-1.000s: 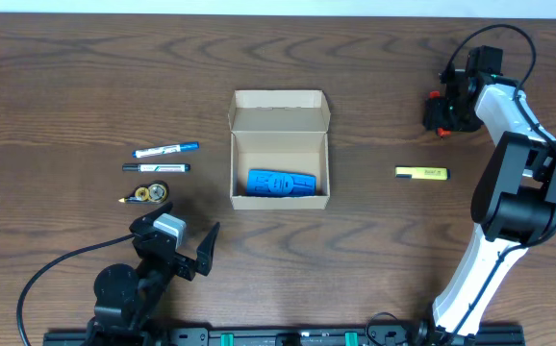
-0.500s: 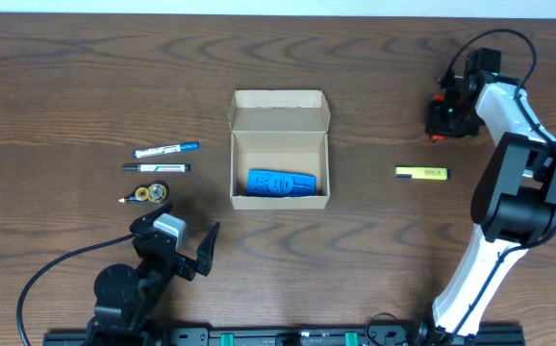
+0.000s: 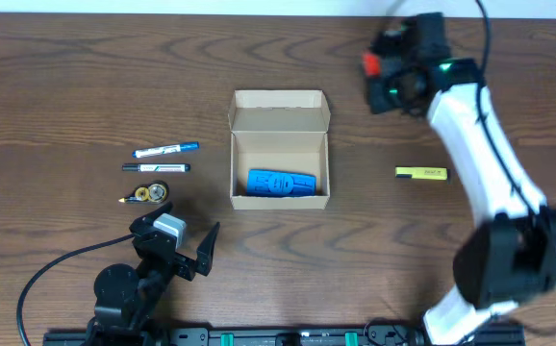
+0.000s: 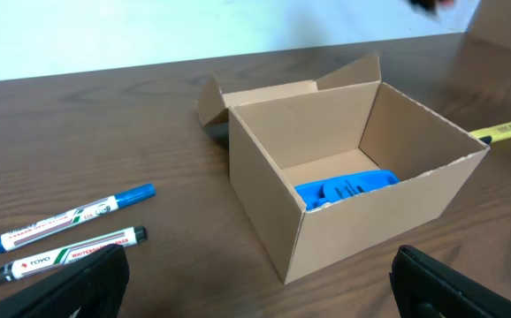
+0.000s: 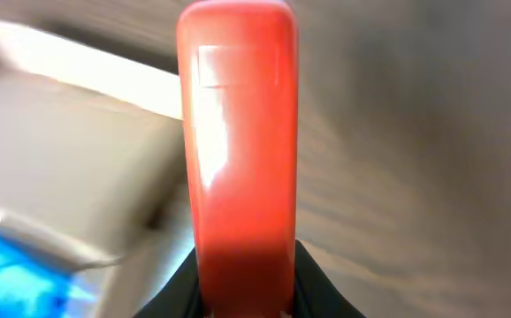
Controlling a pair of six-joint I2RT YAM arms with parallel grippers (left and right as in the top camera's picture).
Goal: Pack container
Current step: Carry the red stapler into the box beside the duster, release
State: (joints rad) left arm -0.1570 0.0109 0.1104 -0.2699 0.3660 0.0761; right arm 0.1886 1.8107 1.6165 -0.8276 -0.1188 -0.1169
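The container [image 3: 280, 154], open at table centre, holds one blue item [image 3: 281, 182]; at its 1 o'clock the right hand [image 3: 386, 77] grips a red thing [image 5: 238, 150], perhaps a marker, while the left hand [image 3: 180, 240] gapes empty and highlighter [image 3: 421, 173] and pens [image 3: 165, 149] lie unpacked.

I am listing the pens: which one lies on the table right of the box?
The yellow highlighter: alone right of the box; the blue-capped marker and black-capped marker lie left of it.
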